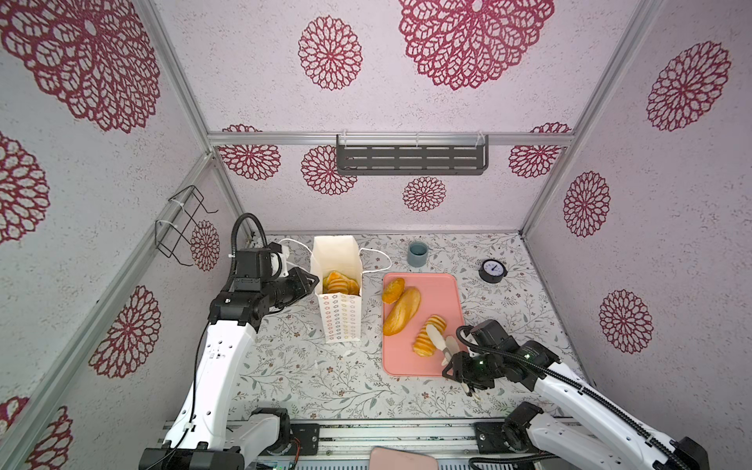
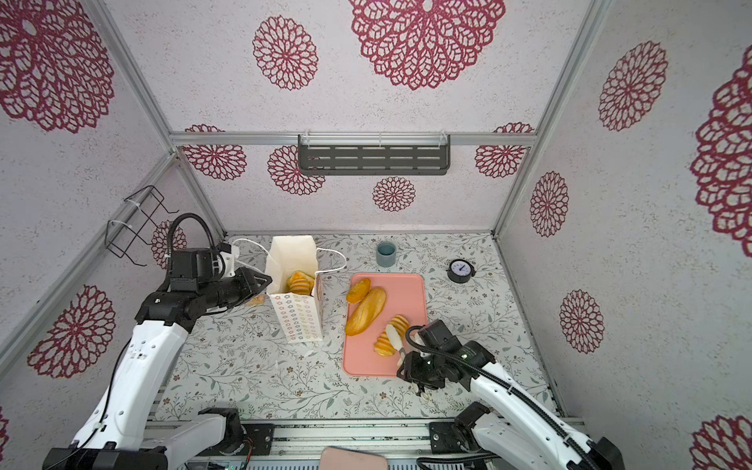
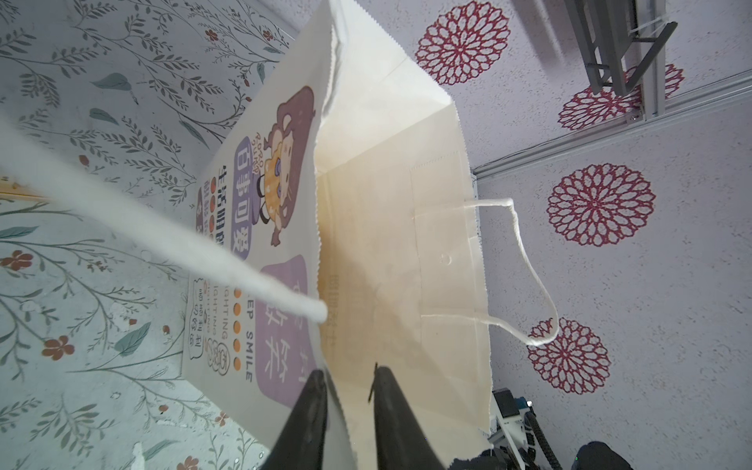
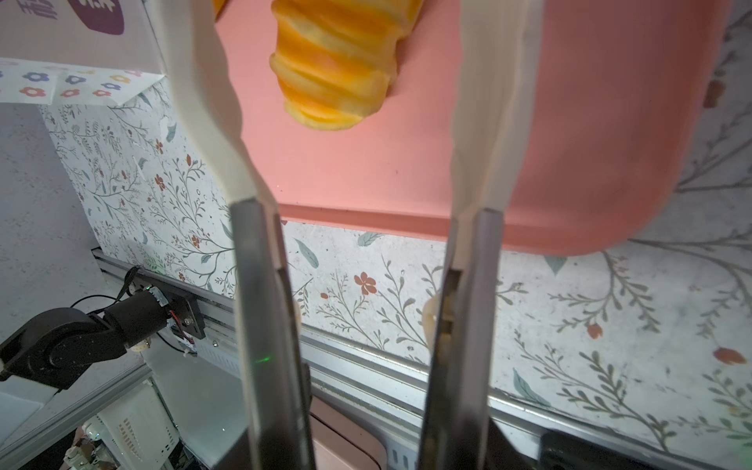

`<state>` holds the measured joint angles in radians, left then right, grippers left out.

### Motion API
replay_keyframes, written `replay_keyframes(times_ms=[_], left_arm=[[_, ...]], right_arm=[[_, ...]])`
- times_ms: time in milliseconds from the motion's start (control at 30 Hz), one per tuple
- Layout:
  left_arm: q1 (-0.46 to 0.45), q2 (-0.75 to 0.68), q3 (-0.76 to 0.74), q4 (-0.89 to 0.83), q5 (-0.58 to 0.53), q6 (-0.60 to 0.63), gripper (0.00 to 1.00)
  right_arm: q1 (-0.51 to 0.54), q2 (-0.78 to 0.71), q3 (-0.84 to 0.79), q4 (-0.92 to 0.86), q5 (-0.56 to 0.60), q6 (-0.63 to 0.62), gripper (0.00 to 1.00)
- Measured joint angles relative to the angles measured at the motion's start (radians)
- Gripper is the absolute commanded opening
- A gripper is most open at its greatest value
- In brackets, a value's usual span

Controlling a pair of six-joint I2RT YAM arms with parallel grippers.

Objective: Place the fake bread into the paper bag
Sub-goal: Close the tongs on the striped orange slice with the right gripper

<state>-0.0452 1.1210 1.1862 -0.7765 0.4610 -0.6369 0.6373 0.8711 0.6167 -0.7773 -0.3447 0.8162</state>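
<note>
The left hand (image 1: 310,280) is at the rim of the tall white paper bag (image 1: 341,325) with cord handles and a flower-outline pattern. The bag stands upright and open on the floral-printed table (image 1: 309,378). In the left wrist view the hand's two black fingers (image 3: 309,411) are only slightly parted and straddle the bag's printed wall. One finger is outside, against the paper. The other is inside, with a gap showing between it and the wall, so the paper is not clamped. A white cord handle (image 3: 171,232) runs across just in front of this hand. Inside the bag, just beyond the fingertips, lie golden-orange pieces of plastic fake bread (image 1: 341,283). In a top view a small orange piece (image 2: 257,300) shows on the table right under this hand, outside the bag.

The right hand (image 1: 452,376) is over the near end of the flat pink rectangular tray (image 1: 447,293). It holds nothing, and its white fingers (image 4: 203,101) are about half open. A yellow-and-orange ridged loaf (image 4: 337,73) lies straight ahead between the fingers, with space on each side. Farther ahead of this hand and to its left, on the same tray, lies a long smooth golden-brown loaf (image 1: 403,311). A small brown oval bun (image 1: 393,290) sits right against the loaf's far end. The bag stands further to this hand's left, off the tray.
</note>
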Motion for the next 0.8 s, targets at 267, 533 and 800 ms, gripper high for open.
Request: replay_keyframes(times_ms=[267, 533, 800], left_arm=[[0.0, 0.0, -0.005, 0.002, 0.0, 0.0, 0.24], [0.0, 0.0, -0.008, 0.002, 0.0, 0.002, 0.24], [0.0, -0.001, -0.008, 0.001, 0.0, 0.002, 0.24]], right_arm=[[0.0, 0.065, -0.006, 0.045, -0.006, -0.001, 0.53], [0.0, 0.144, -0.006, 0.103, -0.023, -0.004, 0.51], [0.0, 0.2, -0.005, 0.13, -0.024, -0.013, 0.45]])
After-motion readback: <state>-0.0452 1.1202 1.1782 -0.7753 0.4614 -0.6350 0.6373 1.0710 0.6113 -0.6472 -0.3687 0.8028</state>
